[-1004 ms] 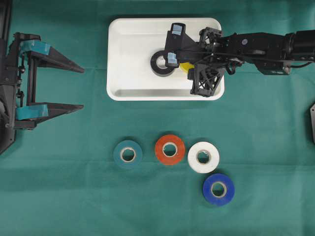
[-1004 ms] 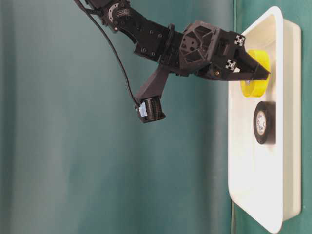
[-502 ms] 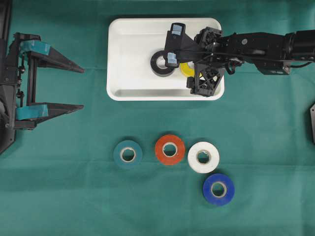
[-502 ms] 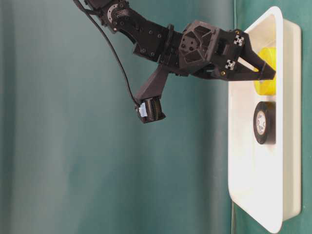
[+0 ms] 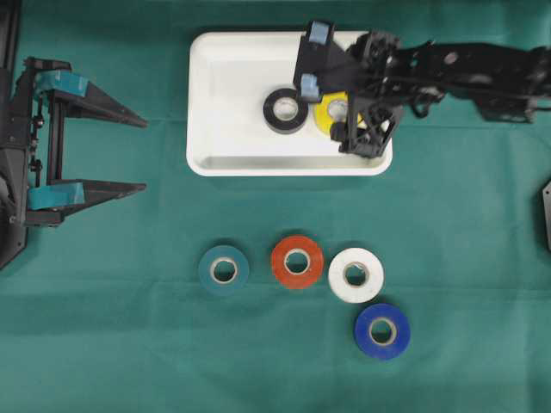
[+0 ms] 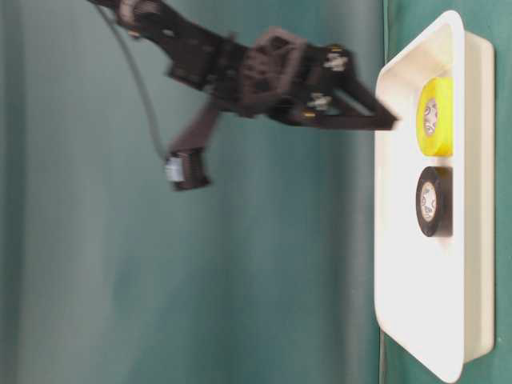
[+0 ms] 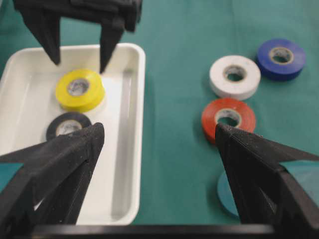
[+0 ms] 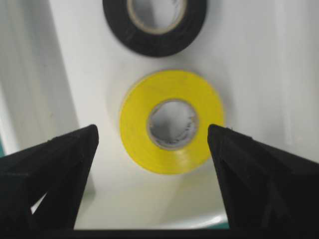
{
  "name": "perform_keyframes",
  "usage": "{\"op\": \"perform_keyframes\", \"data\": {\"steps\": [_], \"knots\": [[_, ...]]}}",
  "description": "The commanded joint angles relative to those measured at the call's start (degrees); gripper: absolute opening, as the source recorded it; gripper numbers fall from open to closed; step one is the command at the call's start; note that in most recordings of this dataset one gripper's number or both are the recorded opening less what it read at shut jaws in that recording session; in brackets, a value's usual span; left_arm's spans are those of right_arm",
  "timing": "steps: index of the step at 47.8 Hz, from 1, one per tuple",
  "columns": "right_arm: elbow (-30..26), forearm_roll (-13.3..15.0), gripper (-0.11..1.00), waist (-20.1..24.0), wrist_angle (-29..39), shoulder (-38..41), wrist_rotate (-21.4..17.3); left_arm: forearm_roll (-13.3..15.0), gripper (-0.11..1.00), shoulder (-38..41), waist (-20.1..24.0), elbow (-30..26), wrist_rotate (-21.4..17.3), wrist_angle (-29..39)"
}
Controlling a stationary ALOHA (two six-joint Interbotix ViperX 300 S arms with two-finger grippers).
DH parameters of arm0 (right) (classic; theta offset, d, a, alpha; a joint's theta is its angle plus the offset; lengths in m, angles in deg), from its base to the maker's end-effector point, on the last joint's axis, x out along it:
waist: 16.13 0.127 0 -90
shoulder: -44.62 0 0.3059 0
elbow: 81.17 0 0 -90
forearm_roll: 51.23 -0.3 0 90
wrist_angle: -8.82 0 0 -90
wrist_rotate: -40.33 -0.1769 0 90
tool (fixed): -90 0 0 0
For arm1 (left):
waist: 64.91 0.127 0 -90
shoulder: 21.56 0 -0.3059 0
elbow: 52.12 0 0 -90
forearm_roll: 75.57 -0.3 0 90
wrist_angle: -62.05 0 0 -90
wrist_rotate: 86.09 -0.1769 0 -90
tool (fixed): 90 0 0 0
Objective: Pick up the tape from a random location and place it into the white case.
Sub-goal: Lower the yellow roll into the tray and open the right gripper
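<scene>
The left pincer (image 5: 138, 153) waited wide open. In the shallow white plastic case (image 5: 225, 77), a flat yellow ring of tape (image 5: 334, 110) lay beside a black ring of tape (image 5: 286, 110), hole facing up, with no long side. The right pincer (image 7: 79, 54) hung above it, let go. It should rise straight up, not bumping the roll.

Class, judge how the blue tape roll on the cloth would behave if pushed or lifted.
The blue roll lies flat on the green cloth, so it would probably slide, not roll. Its thick ring shape looks stiff. It seems small enough to be light.
</scene>
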Motion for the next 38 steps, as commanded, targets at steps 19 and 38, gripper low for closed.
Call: {"op": "perform_keyframes", "data": {"steps": [19, 38], "knots": [[-3.69, 2.72, 0.84, 0.0, 5.01, -9.14, -0.26, 0.18, 0.97, 0.09, -0.09, -0.79, 0.0, 0.09], [-3.69, 2.02, 0.83, 2.46, 3.43, -9.14, -1.32, 0.09, 0.97, 0.09, -0.09, -0.79, 0.0, 0.44]]}}
